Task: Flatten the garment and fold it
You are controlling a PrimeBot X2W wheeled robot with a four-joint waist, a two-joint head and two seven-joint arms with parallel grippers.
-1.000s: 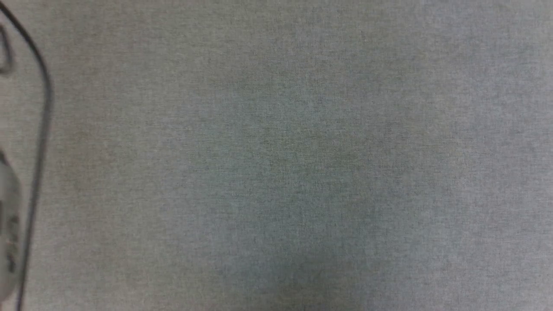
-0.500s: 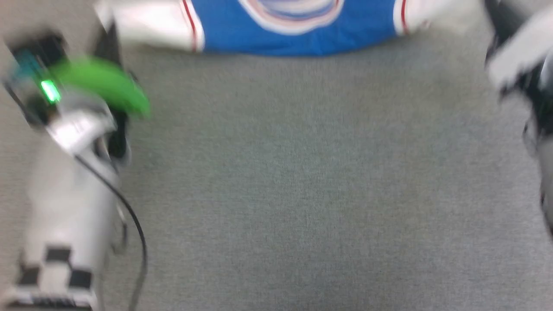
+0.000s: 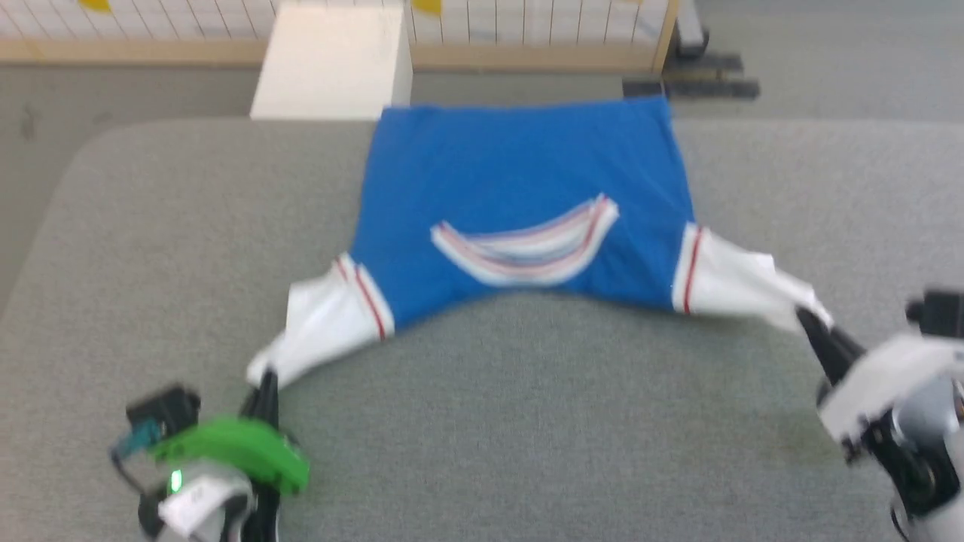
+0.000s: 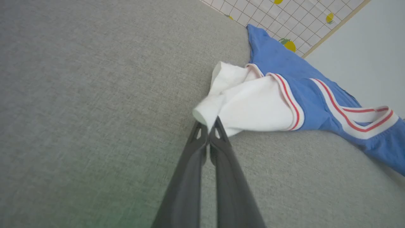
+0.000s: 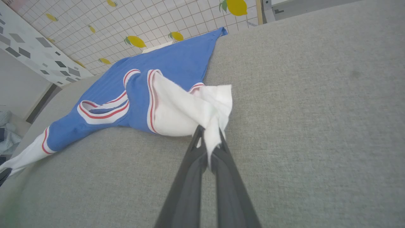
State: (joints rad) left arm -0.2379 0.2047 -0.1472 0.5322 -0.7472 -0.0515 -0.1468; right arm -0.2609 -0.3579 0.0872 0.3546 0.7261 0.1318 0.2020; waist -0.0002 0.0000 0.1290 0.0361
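Mid-flatten: holding royal-blue jersey T-shirt spread on grey fabric desk, L gripper & R gripper pinched shut on white sleeve tips. Body approx flat, sleeves bunched; folding not begun.

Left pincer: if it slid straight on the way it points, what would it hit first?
The left pincer is shut on the white sleeve of the garment, so that bunched sleeve comes first; what lies beyond is unclear.
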